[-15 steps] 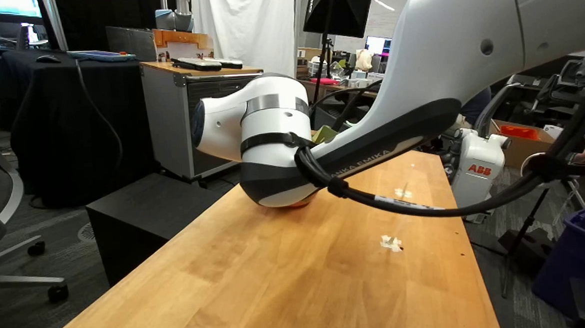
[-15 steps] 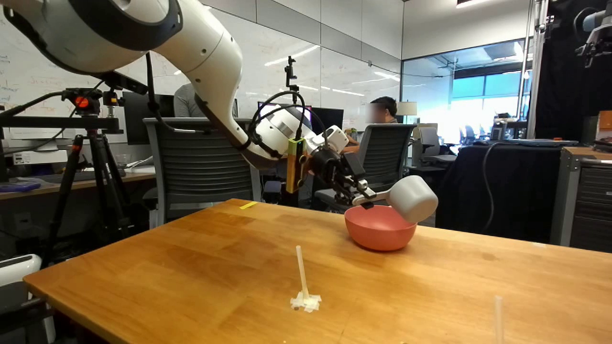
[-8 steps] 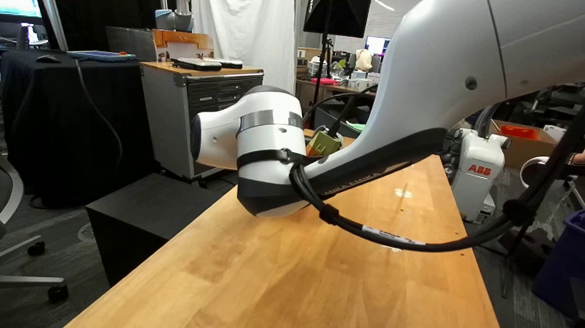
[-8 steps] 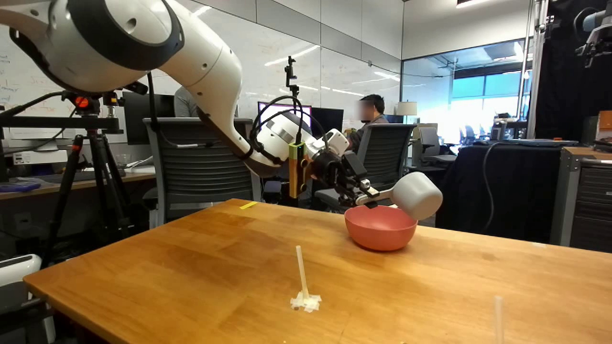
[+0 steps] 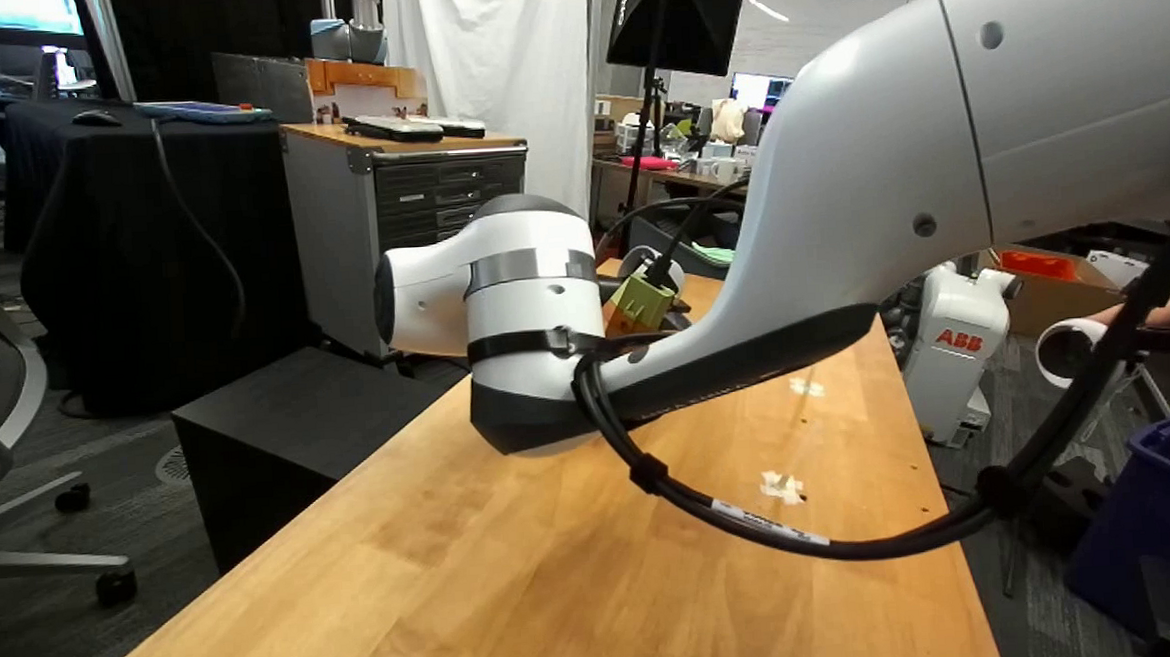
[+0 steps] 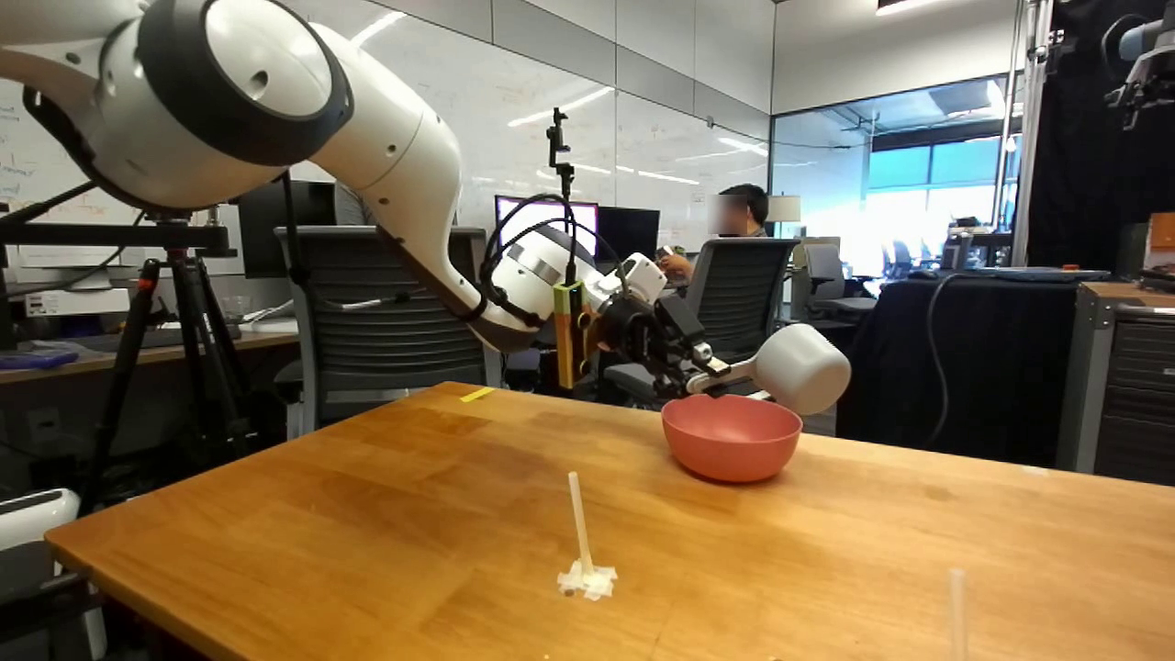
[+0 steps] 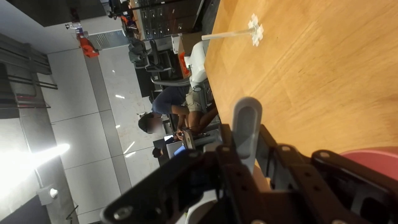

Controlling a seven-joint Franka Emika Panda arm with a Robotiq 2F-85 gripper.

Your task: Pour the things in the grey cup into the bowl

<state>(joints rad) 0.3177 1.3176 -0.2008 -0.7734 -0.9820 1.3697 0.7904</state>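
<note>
My gripper is shut on the handle of the grey cup. In the wrist view, the handle runs between the two fingertips, and part of the cup's rim shows at the bottom edge. The cup is tilted in the air, with its outer wall and base toward the camera in an exterior view. It overlaps the right rim of the pink-red bowl, which stands upright on the table. The bowl also shows at the wrist view's right edge. The arm hides the bowl and part of the cup in an exterior view. Pale pieces of tape show on the table.
The wooden table holds thin upright pale sticks, one on a taped base, another at the front edge. A black cable loop hangs from the arm over the table. Office chairs stand behind the table.
The cup has risen slightly and shifted a little right in an exterior view. The arm's upper links have dropped and the cable loop hangs lower. The bowl has not moved.
</note>
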